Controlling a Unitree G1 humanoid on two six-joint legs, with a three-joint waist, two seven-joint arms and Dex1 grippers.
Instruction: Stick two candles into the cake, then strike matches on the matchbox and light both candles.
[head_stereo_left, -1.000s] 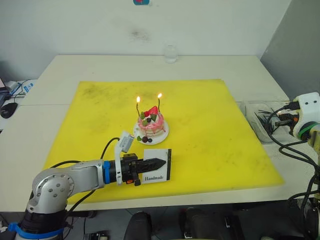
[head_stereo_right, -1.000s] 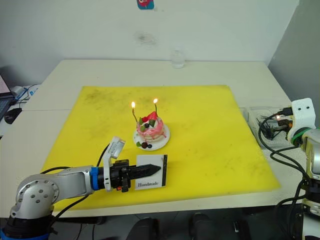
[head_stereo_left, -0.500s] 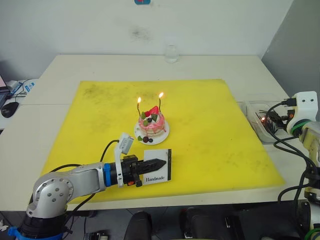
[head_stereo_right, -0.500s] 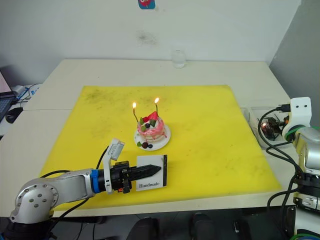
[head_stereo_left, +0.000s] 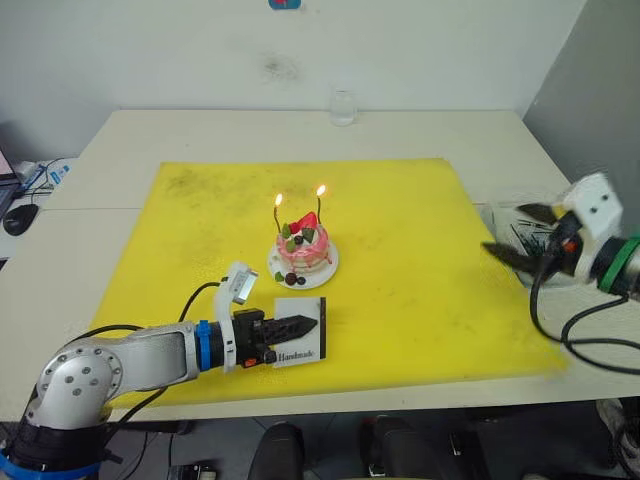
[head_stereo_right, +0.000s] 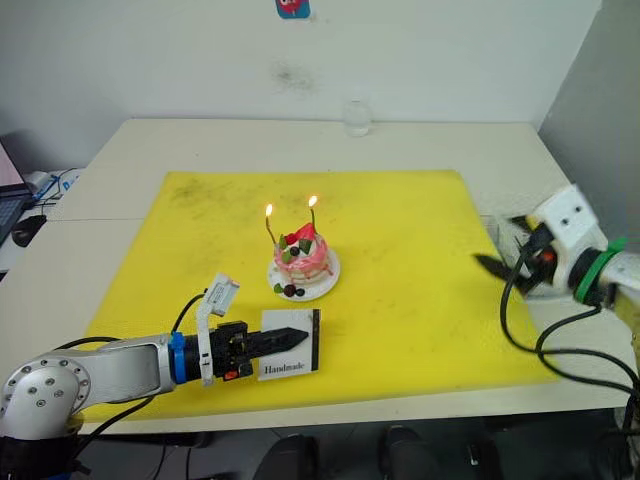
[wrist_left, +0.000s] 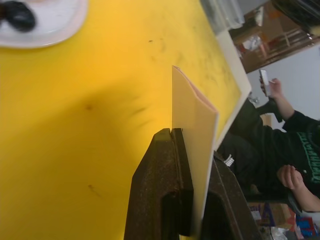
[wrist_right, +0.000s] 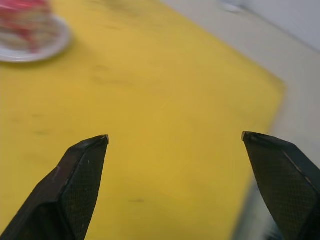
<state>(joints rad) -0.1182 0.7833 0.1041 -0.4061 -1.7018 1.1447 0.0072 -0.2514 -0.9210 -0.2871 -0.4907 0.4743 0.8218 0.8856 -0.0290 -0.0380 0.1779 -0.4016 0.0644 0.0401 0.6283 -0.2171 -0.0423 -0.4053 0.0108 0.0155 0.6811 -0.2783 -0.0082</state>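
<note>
- The cake (head_stereo_left: 303, 249) sits on its small white plate (head_stereo_left: 325, 267) near the middle of the yellow mat (head_stereo_left: 420, 280), roughly at the mat's centre and slightly toward 9 o'clock.
- Two candles (head_stereo_left: 279, 214) stand in the cake, one toward 10 o'clock of its top and one toward 1 o'clock; each carries a small flame at its tip.
- The left gripper (head_stereo_left: 300, 328) lies low over the mat's near edge, at about 6 o'clock from the cake, fingers pointing toward 3 o'clock.
- Its jaws are clenched on the matchbox (head_stereo_left: 301, 344): in the left wrist view the flat box (wrist_left: 195, 135) stands on edge, pinched between the two black fingers (wrist_left: 162, 190), with only a small part of its length reaching out past the fingertips.
- From the head views the matchbox shows its white face with the word "Handmade" and a dark strip along the edge toward 3 o'clock; it sits just beside the plate's 6 o'clock side without touching it.
- The right gripper (head_stereo_left: 520, 235) hovers at the mat's 3 o'clock edge, over a clear tray (head_stereo_left: 505, 225) that rests on the table (head_stereo_left: 430, 135) just off the mat.
- Its jaws are released and spread wide; the right wrist view shows both fingertips (wrist_right: 87, 155) far apart with bare yellow mat between them and nothing held.
- That wrist view also catches the cake (wrist_right: 25, 22) well apart from the right fingers, far beyond them.
- A small clear glass (head_stereo_left: 342, 106) stands on the table at 12 o'clock, past the mat's far edge.
- A seated person (wrist_left: 295, 150) in dark clothing appears beyond the table edge in the left wrist view.
</note>
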